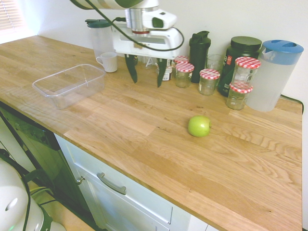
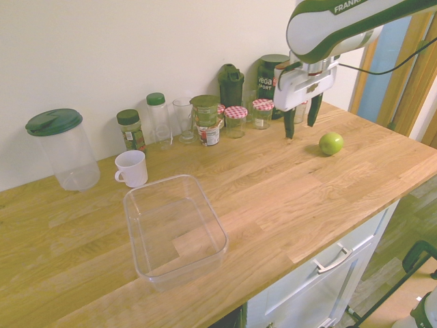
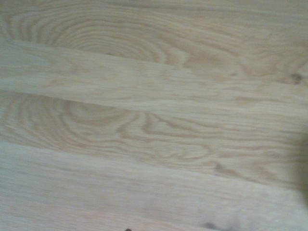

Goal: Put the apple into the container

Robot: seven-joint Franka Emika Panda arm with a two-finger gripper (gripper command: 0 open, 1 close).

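In the second exterior view, the clear container [image 2: 141, 236] is sitting on the wooden surface [image 2: 61, 253], left of a white mug [image 1: 109, 62] in the first. The hand [image 2: 301, 131] is hovering, fingers apart, before a dark tub [image 2: 268, 69] reading "Vega Sport"; the green apple [image 2: 331, 143] is resting rightmost.

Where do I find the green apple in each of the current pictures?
First exterior view: right of centre, on the wooden worktop.
Second exterior view: right side, just right of the open pincer.
Wrist view: no apple recognisable, only wood grain and a dark blur at the right edge.
Shared landmark: the worktop's wood surface.
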